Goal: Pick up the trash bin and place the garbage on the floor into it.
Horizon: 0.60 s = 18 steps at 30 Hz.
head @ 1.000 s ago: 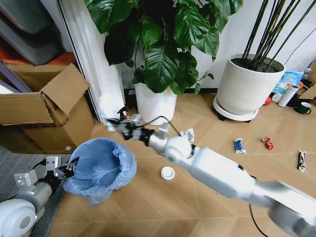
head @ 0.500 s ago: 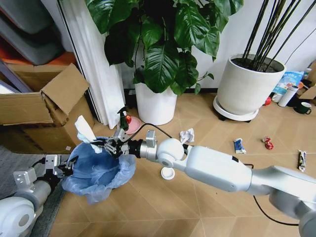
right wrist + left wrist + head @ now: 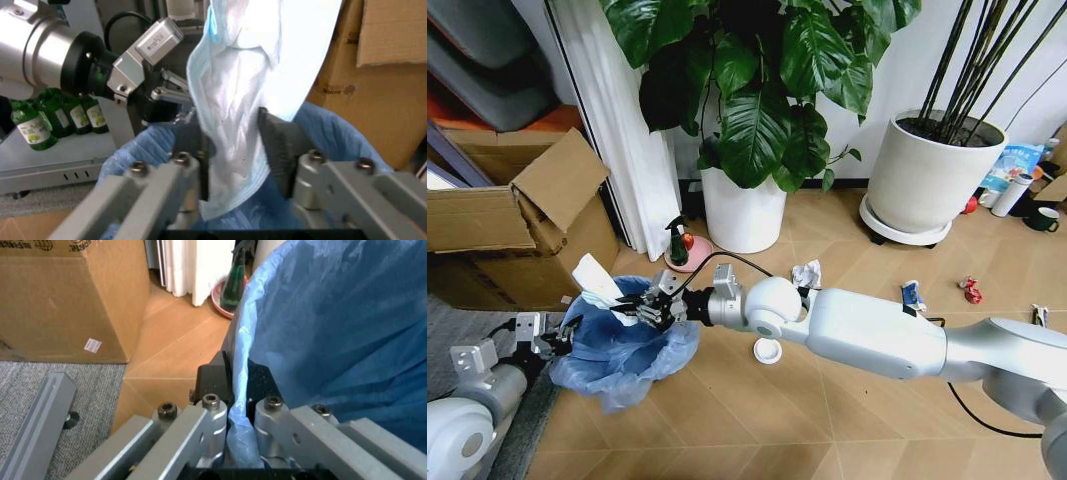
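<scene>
Holding the trash bin (image 3: 627,345) steady, left gripper (image 3: 237,390) pinching its bag rim. Releasing the white-blue garbage (image 3: 250,95) from the right gripper (image 3: 639,305) over the opening. Best releasing only when centred above the bag.

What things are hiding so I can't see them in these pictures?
- Inside of the small round bin with its crinkly light-blue bag: head view, hidden by the right end effector and its white-and-blue sheet.
- Bin's dark body: left wrist view, covered by the bag.
- Dark wrapper on the wood-look floor: partly hidden by the right arm.
</scene>
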Tool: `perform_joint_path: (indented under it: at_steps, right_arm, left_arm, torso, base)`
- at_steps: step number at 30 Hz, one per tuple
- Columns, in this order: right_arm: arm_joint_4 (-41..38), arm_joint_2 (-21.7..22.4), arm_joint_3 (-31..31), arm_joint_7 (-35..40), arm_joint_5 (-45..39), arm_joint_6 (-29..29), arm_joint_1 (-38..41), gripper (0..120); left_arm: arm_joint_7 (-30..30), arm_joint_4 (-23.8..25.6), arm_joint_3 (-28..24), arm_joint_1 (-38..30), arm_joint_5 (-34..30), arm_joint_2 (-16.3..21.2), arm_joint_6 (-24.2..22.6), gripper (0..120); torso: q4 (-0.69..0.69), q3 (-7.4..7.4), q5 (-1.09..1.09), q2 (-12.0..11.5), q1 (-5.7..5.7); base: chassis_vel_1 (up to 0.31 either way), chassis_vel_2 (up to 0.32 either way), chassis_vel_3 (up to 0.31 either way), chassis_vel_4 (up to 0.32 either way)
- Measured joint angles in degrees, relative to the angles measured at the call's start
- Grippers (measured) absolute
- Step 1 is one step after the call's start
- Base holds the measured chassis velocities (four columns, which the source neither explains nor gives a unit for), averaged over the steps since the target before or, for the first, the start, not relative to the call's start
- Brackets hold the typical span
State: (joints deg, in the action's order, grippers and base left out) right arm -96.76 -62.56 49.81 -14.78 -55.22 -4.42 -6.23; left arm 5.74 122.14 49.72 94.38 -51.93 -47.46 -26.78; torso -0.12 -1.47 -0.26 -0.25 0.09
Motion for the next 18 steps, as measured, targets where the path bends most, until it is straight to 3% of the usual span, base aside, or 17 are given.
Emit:
perform_joint_path:
  at_steps: [2, 4, 18]
  right_arm:
    - [-0.23, 0.54, -0.14, 0.01, 0.02, -0.15, 0.00, 39]
    - [-0.43, 0.83, -0.18, 0.02, -0.07, -0.24, 0.01, 42]
    - [-2.71, 3.98, -3.30, 1.84, -1.13, -0.20, -1.34, 95]
  left_arm:
    - [0.01, 0.01, 0.00, -0.02, -0.06, 0.04, 0.00, 0]
    - [0.01, 0.00, 0.00, -0.02, -0.09, 0.07, -0.02, 0]
    - [0.33, -0.16, 0.32, -0.31, -0.61, 0.34, -0.30, 0]
  torso:
    - [0.00, 0.00, 0.00, 0.00, 0.00]
    - [0.01, 0.00, 0.00, 0.00, 0.00]
    - [0.00, 0.00, 0.00, 0.00, 0.00]
  base:
    - [0.000, 0.000, 0.000, 0.000]
    - [0.000, 0.000, 0.000, 0.000]
    - [0.000, 0.000, 0.000, 0.000]
